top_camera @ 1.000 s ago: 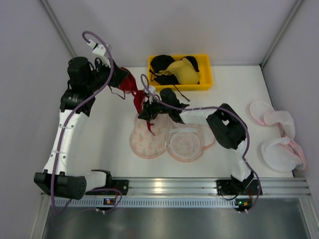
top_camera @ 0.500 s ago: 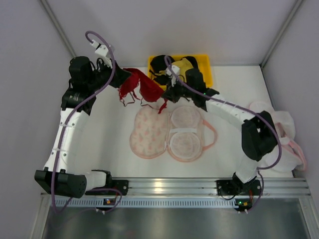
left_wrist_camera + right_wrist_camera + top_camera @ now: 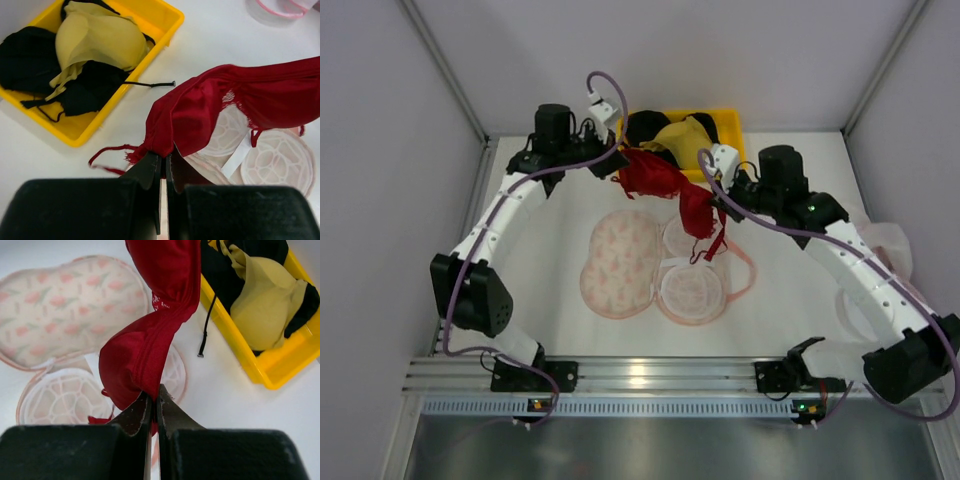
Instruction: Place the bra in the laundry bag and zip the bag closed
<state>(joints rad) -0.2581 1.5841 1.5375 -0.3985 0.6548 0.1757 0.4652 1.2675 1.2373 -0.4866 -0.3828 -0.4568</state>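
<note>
left claw (image 3: 163, 159) and right claw (image 3: 153, 402) each pinched tight on the bra (image 3: 660, 178), above the laundry bag (image 3: 620, 262).

1. A robotics lab test cell is indicated: a white table (image 3: 550, 270) is boxed in by plain pale walls (image 3: 370, 200) and metal corner posts (image 3: 445, 72).
2. The left arm (image 3: 505, 215) and the right arm (image 3: 865, 270) are bolted to an aluminium rail (image 3: 650, 372), with purple cables (image 3: 592, 77) looped along them.
3. The bra (image 3: 660, 178) is held stretched between the left gripper (image 3: 164, 165) and the right gripper (image 3: 154, 405), both clamped on it.
4. Other garments are kept in a yellow bin (image 3: 732, 150).
</note>
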